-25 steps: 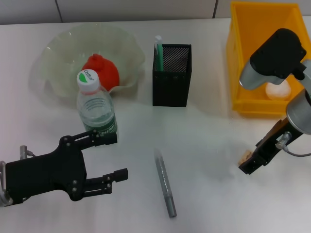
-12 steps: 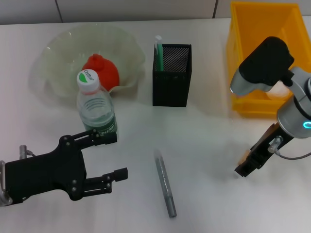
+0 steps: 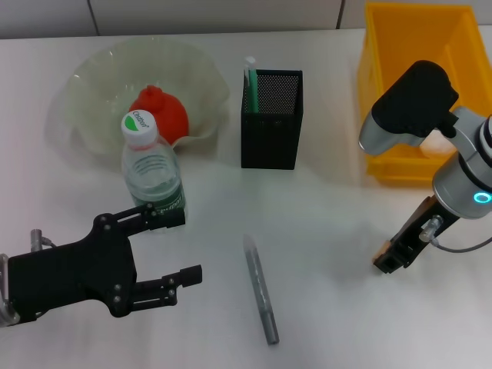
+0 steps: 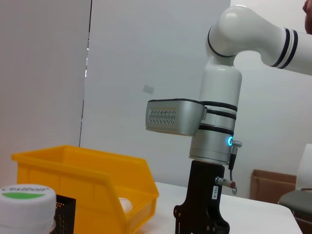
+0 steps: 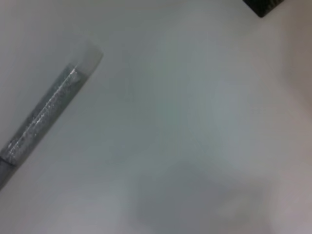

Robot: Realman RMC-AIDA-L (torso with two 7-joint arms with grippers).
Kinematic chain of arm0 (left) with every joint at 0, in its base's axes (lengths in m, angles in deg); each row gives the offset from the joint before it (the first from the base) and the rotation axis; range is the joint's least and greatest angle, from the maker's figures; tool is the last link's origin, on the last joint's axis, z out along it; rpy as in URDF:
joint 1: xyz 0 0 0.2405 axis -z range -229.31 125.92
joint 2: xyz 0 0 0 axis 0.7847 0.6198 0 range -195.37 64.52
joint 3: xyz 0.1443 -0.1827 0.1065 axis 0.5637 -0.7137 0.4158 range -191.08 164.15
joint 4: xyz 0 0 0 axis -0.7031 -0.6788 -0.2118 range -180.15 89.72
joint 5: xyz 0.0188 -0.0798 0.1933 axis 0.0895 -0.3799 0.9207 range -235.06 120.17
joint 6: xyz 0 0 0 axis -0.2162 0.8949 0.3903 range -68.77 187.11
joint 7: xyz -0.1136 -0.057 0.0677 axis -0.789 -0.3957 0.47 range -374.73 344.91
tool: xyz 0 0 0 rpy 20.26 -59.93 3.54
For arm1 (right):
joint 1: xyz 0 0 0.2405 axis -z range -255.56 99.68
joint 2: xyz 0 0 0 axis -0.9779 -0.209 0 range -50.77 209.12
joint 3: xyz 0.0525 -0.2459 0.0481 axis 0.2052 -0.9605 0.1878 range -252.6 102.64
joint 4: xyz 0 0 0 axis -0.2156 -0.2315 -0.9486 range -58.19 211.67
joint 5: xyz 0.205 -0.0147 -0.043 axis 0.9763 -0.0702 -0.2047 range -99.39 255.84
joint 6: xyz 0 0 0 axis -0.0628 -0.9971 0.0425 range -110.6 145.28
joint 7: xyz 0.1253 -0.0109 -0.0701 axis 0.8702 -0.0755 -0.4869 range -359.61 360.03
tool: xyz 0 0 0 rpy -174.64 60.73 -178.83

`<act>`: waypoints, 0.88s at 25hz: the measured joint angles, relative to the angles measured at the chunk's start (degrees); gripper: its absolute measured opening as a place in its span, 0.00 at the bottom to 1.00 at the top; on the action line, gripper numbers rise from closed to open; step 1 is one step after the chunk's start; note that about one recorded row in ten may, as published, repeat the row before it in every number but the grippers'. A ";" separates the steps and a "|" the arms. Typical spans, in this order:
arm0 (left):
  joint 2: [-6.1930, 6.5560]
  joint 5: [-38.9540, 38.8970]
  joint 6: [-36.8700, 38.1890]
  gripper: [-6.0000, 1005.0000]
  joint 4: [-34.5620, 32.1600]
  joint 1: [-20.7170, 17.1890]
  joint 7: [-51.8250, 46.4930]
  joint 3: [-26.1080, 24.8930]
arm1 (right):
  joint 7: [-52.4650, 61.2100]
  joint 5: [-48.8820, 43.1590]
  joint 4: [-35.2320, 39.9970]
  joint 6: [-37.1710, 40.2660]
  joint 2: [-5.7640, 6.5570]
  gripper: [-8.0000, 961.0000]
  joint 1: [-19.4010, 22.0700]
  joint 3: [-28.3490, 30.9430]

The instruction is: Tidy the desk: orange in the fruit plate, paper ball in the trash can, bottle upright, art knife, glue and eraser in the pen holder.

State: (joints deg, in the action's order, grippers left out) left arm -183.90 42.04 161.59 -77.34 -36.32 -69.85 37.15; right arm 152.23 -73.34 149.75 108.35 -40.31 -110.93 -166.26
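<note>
My right gripper (image 3: 389,257) hangs over the desk (image 3: 330,223) in front of the trash can (image 3: 384,115), closing on the tan eraser (image 3: 380,248). The grey glue (image 3: 260,290) lies flat at centre front, also seen in the right wrist view (image 5: 48,114). The art knife (image 3: 250,80) stands in the pen holder (image 3: 271,123). The orange (image 3: 159,112) rests in the fruit plate (image 3: 100,84). Just in front stands the bottle (image 3: 151,171), upright. My left gripper (image 3: 175,247) is open at front left, its upper finger by the bottle's base. The paper ball (image 4: 125,204) lies in the trash can (image 4: 83,178).
The right arm's wrist housing (image 3: 472,157) overlaps the trash can's front wall. In the left wrist view the right gripper (image 4: 202,222) hangs beyond the bottle cap (image 4: 27,200). A dark corner (image 5: 263,6) shows in the right wrist view.
My right arm has come down a little. The left arm, bottle and glue have not moved.
</note>
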 joint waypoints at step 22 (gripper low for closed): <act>0.05 -0.03 0.40 0.78 0.01 0.00 0.00 0.00 | -1.85 7.20 18.86 -10.93 0.20 0.45 -3.44 17.14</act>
State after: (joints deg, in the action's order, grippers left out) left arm -183.85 42.01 161.99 -77.32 -36.32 -69.85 37.15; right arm 150.38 -66.14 168.61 97.41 -40.11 -114.37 -149.13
